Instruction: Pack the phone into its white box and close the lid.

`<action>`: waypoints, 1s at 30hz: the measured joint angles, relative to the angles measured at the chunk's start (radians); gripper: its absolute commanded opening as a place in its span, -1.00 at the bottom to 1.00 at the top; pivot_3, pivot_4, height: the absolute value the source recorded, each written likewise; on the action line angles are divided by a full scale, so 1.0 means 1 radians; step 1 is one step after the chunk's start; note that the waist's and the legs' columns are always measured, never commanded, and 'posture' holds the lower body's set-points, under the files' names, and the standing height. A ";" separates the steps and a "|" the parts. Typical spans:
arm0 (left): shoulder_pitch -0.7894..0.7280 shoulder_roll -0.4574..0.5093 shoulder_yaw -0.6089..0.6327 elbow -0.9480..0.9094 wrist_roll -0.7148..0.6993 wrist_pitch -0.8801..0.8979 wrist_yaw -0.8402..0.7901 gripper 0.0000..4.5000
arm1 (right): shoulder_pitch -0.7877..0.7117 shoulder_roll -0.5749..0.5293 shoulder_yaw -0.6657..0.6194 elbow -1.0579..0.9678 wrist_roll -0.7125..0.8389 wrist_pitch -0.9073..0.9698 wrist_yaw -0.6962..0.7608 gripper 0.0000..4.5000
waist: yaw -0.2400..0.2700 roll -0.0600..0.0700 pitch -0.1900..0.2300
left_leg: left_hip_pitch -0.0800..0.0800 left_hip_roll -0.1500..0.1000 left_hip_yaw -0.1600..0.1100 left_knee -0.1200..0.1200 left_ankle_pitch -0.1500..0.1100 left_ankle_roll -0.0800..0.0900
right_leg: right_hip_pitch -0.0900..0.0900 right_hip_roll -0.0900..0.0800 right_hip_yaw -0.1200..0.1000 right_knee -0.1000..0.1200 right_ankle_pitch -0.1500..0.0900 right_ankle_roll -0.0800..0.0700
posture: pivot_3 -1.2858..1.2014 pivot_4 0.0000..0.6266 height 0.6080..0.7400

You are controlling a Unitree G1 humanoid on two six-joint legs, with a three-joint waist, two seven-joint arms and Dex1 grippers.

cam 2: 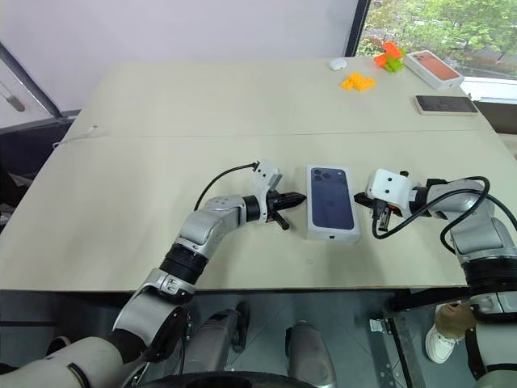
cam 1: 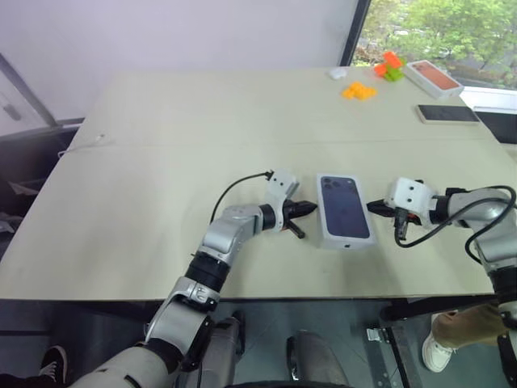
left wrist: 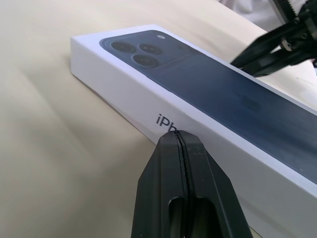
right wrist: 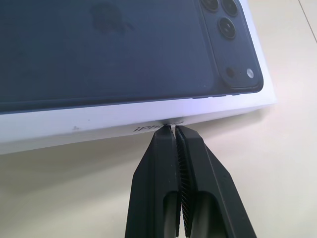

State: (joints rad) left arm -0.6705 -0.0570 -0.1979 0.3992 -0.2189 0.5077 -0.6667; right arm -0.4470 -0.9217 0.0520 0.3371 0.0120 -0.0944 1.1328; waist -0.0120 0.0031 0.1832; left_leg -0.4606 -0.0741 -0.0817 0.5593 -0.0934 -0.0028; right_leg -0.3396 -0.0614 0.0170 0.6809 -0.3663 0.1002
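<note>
You see the white box (cam 1: 346,212) lying flat on the surface, closed, its long sides running away from you. The lid (left wrist: 213,87) sits squarely on it, its top printed with a dark navy phone back, camera cluster at the far left corner, lettering on its white side walls.

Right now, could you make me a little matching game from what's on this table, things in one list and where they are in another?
Things:
1. white box
2. left gripper
3. right gripper
4. orange-topped box

Places:
A. far right corner of the table, by the window
B. fingers shut, tips at the box's left long side
C. between the two grippers, a dark blue phone pictured on its top
D. fingers shut, tips at the box's right long side

Pairs: 1-C, 2-B, 3-D, 4-A
</note>
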 measured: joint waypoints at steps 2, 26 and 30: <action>0.002 0.001 -0.003 -0.005 0.000 0.001 -0.003 -1.00 | 0.000 0.000 0.003 0.000 -0.010 -0.008 -0.003 -0.94 | 0.000 0.000 0.000 | 0.000 0.000 0.000 0.000 0.000 0.000 | 0.000 0.000 0.000 0.000 0.000 0.000 | 0.03 -0.52 1.00; -0.038 0.014 0.073 -0.174 -0.094 0.121 0.008 -1.00 | -0.127 -0.056 -0.044 -0.008 0.090 0.071 0.093 -0.94 | 0.002 0.000 0.000 | 0.000 0.000 0.000 0.000 0.000 0.000 | 0.000 0.000 0.000 0.000 0.000 0.000 | 0.03 -0.52 1.00; -0.051 -0.043 0.068 -0.175 -0.121 0.141 0.021 -1.00 | -0.063 -0.034 -0.078 -0.179 0.233 0.247 0.131 -0.94 | 0.008 -0.001 0.000 | -0.001 0.000 -0.001 0.000 -0.001 0.001 | 0.001 0.000 -0.001 -0.001 0.000 0.000 | 0.03 -0.52 1.00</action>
State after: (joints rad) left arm -0.7214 -0.0996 -0.1301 0.2243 -0.3400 0.6486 -0.6455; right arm -0.5095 -0.9559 -0.0258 0.1582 0.2450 0.1528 1.2639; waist -0.0039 0.0024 0.1837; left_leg -0.4615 -0.0741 -0.0826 0.5596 -0.0940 -0.0022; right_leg -0.3387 -0.0615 0.0159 0.6795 -0.3667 0.1007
